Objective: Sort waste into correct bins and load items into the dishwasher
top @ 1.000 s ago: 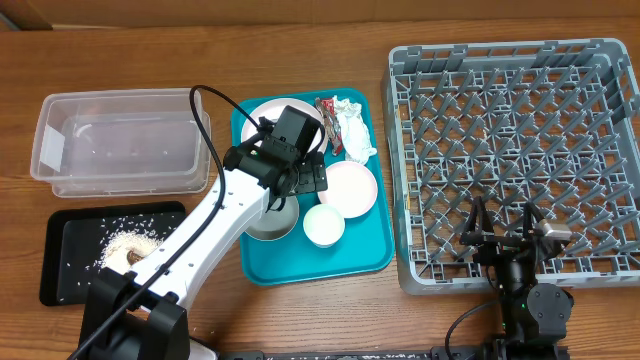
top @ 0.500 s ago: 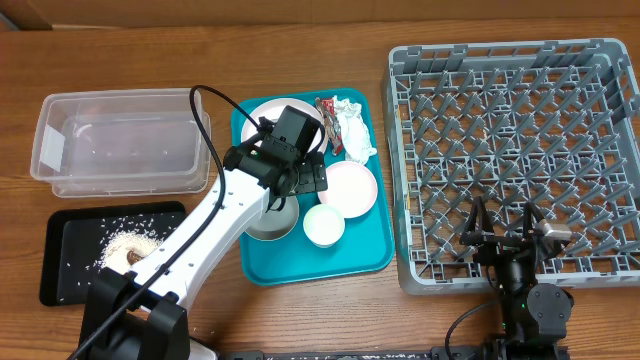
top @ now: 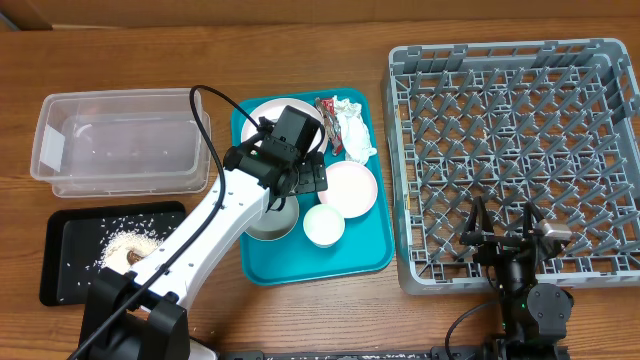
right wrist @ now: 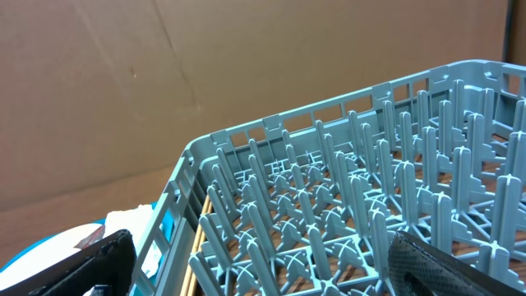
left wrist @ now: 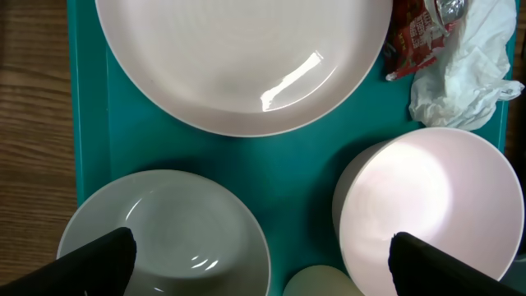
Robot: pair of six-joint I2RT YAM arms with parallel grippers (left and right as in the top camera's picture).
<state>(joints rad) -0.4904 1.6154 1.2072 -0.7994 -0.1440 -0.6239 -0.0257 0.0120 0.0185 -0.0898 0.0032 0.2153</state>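
A teal tray holds a large white plate, a grey bowl, a pink bowl, a small white cup, a red wrapper and crumpled white tissue. My left gripper hovers open and empty above the tray, its fingertips over the grey bowl and the pink bowl in the left wrist view. The grey dishwasher rack stands at the right. My right gripper is open and empty at the rack's near edge.
A clear plastic bin stands at the back left. A black tray with spilled rice lies at the front left. A cardboard wall rises behind the rack.
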